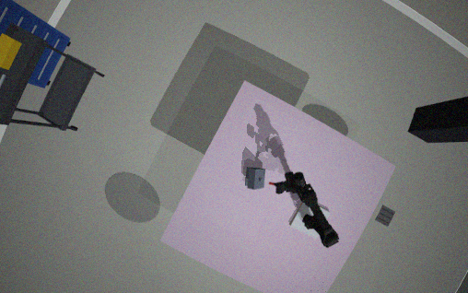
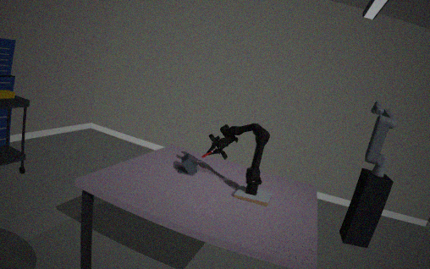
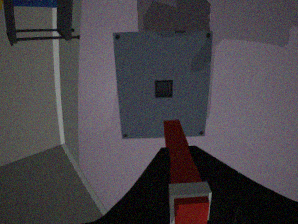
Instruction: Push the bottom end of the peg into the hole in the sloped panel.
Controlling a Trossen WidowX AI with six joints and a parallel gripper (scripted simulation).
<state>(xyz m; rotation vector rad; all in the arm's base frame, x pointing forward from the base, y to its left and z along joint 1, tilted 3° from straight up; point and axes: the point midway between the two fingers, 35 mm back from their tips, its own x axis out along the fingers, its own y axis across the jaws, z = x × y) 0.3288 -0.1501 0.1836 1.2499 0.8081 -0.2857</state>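
A red square peg [image 3: 181, 163] [image 1: 272, 183] [image 2: 206, 154] is held in my gripper [image 3: 189, 205] [image 1: 282, 186] [image 2: 213, 148], which is shut on it. The peg points at the grey sloped panel [image 3: 143, 90] [image 1: 254, 178] [image 2: 189, 162] on the pink table [image 1: 230, 240] [image 2: 169, 203]. In the wrist view the peg's far end lies just below the panel's small dark square hole [image 3: 164, 88], a short way off the face. The peg's flat sides look lined up with the hole's edges. In the top and exterior views the peg tip hangs a short gap from the panel, above the table.
The arm's base stands on a white plate [image 1: 308, 226] [image 2: 253, 196] on the table. A dark cart with blue and yellow parts [image 1: 28, 60] [image 2: 8, 123] stands off to the left on the floor. A black pedestal [image 1: 439, 120] [image 2: 365, 207] stands to the right.
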